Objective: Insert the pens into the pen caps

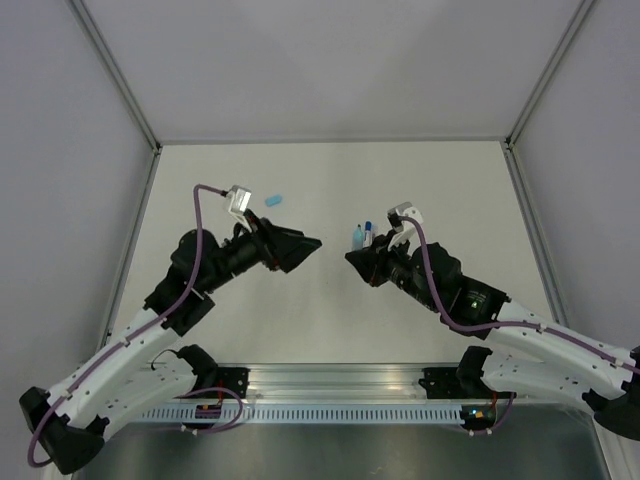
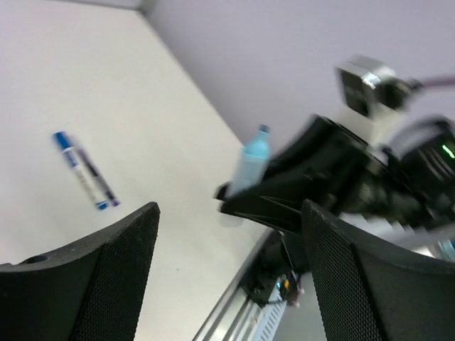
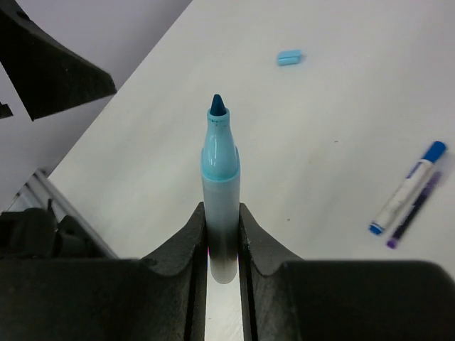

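The right gripper point(image 3: 221, 217) has its fingers point(image 3: 190, 241) pinched tight on an uncapped light blue pen point(image 3: 220, 163), its dark tip pointing towards the back of the table. The left gripper point(image 1: 306, 246) faces it, fingers point(image 2: 117, 266) spread wide with nothing between them. A light blue cap point(image 3: 289, 57) lies on the table point(image 3: 341, 121) just beyond the left gripper. A capped pen point(image 3: 405, 190) lies just beyond the right one.

Soft, even light fell from above on the white worktop point(image 1: 330, 310), and I saw only faint shadows under the arms point(image 1: 150, 320). My right wrist view was sharp: the pen point(image 3: 220, 177) in the right end effector point(image 3: 222, 241) looked crisp. My left wrist view was smeared and fuzzy, mostly at the far arm.
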Available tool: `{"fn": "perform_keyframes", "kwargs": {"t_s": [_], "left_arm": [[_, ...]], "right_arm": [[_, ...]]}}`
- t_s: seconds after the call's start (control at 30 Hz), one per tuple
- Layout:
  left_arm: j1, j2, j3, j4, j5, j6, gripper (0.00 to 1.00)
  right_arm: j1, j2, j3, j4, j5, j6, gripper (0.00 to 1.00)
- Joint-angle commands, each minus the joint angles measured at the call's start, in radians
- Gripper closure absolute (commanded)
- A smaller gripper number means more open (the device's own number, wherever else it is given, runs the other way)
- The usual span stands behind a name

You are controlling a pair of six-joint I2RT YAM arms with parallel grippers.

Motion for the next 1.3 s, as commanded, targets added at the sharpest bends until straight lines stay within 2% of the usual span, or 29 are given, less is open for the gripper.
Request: {"fn": "perform_keyframes", "kwargs": {"t_s": [0.0, 0.03, 0.07, 0.1, 0.13, 0.2, 0.23, 0.3, 0.4, 0.53, 0.7, 0.83, 1.1, 1.27], "left_arm": [[0.001, 0.187, 0.171, -0.316, -0.351, -0.101, 0.15], [0.002, 0.219, 0.225, -0.334, -0.39, -0.144, 0.15], [0.002, 0.251, 0.253, -0.4, -0.441, -0.268, 0.16], [0.002, 0.319, 0.283, -0.466, -0.557, -0.363, 0.19], [0.004, 0.357, 0.359, -0.533, -0.593, -0.487, 0.19], [0.011, 0.48, 0.452, -0.687, -0.667, -0.548, 0.16], [0.025, 0.52, 0.539, -0.736, -0.685, -0.61, 0.16], [0.065, 0.581, 0.617, -0.813, -0.71, -0.667, 0.16], [0.145, 0.66, 0.653, -0.833, -0.708, -0.823, 0.16], [0.249, 0.788, 0.713, -0.894, -0.708, -0.956, 0.18], [0.335, 0.946, 0.852, -0.917, -0.679, -1.0, 0.18], [0.346, 1.094, 0.983, -1.004, -0.698, -1.066, 0.19], [0.386, 1.38, 1.205, -1.063, -0.626, -1.132, 0.22], [0.4, 1.477, 1.267, -1.072, -0.598, -1.163, 0.23]], "right_arm": [[-0.034, -0.028, 0.046, -0.107, 0.109, -0.057, 1.0], [-0.034, -0.033, 0.045, -0.109, 0.117, -0.073, 1.0], [-0.034, -0.045, 0.034, -0.107, 0.123, -0.077, 1.0], [-0.034, -0.054, 0.024, -0.106, 0.129, -0.079, 1.0], [-0.034, -0.064, 0.013, -0.09, 0.128, -0.073, 1.0], [-0.034, -0.102, -0.021, -0.072, 0.108, -0.064, 1.0], [-0.034, -0.114, -0.029, -0.063, 0.096, -0.061, 1.0], [-0.034, -0.145, -0.044, -0.063, 0.087, -0.059, 1.0], [-0.034, -0.173, -0.062, -0.067, 0.099, -0.061, 1.0], [-0.034, -0.177, -0.073, -0.064, 0.087, -0.058, 1.0], [-0.034, -0.179, -0.073, -0.066, 0.082, -0.061, 1.0], [-0.034, -0.167, -0.072, -0.066, 0.074, -0.059, 1.0], [-0.034, -0.159, -0.067, -0.076, 0.093, -0.061, 1.0], [-0.034, -0.162, -0.067, -0.081, 0.105, -0.062, 1.0]]}}
